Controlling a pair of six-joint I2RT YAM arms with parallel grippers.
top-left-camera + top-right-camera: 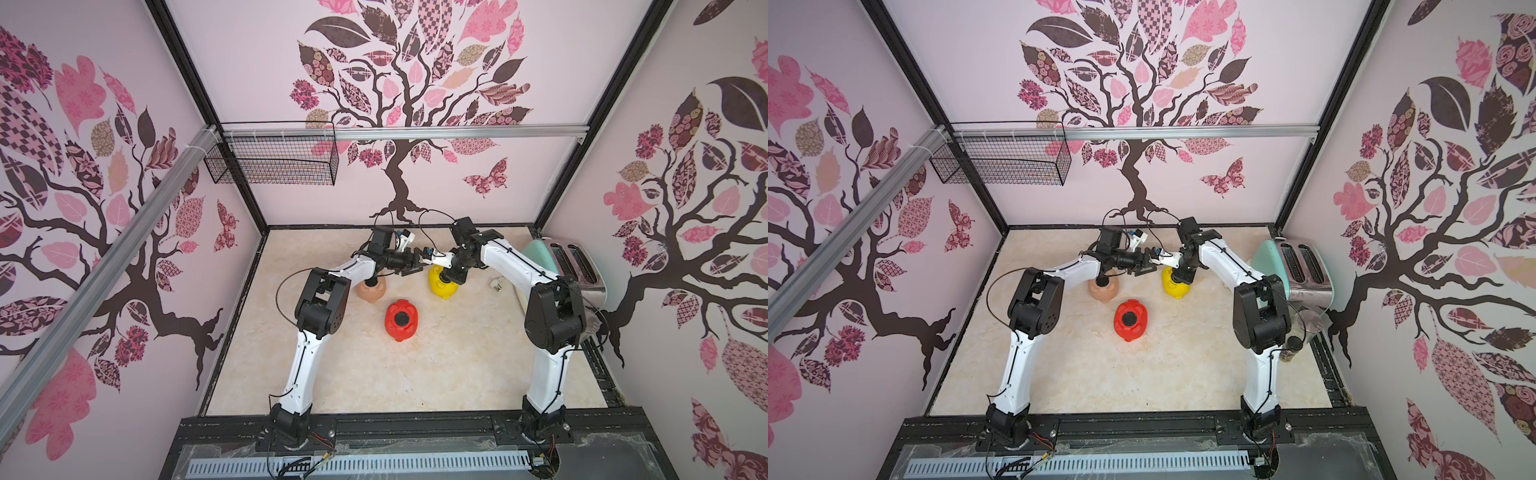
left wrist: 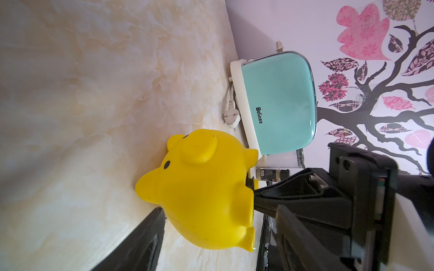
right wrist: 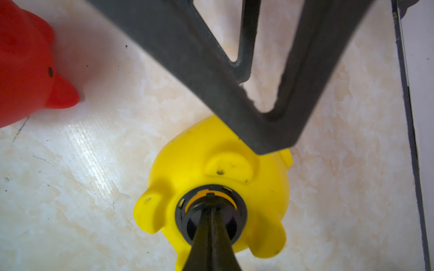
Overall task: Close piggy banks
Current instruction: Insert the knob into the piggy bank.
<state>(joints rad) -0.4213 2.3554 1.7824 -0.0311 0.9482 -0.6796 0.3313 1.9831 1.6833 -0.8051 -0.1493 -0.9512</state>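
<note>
Closest to the right wrist camera, the right gripper (image 3: 210, 199) is bearing down with its fingers squeezed fully together. Their tips are resting on the black plug (image 3: 234, 223) in the belly hole of the yellow pig (image 3: 187, 164); whether they are pinching a ridge on it cannot be told. An orange rim is showing along one edge of the plug, so it is probably not fully seated, and the arm is likely pushing or twisting it home.

The yellow pig is lying on its back on the table (image 1: 374, 374), toward the far right and near the toaster (image 2: 279, 101). Its feet and belly hole are facing up, which is keeping the hole reachable from above. Its long axis, snout to tail, is running flat along the table. The snout is facing the left wrist camera, so roughly toward the robot's left.

The left gripper (image 1: 412, 266) is hanging level just beside this pig, fingers mostly spread and nothing between them. It is probably waiting to steady the pig; whether it is touching the pig cannot be told.

The red pig (image 1: 390, 330) is lying belly up mid-table, its own plug (image 1: 401, 319) already in. The peach pig (image 1: 374, 293) is sitting under the left forearm, largely covered.
</note>
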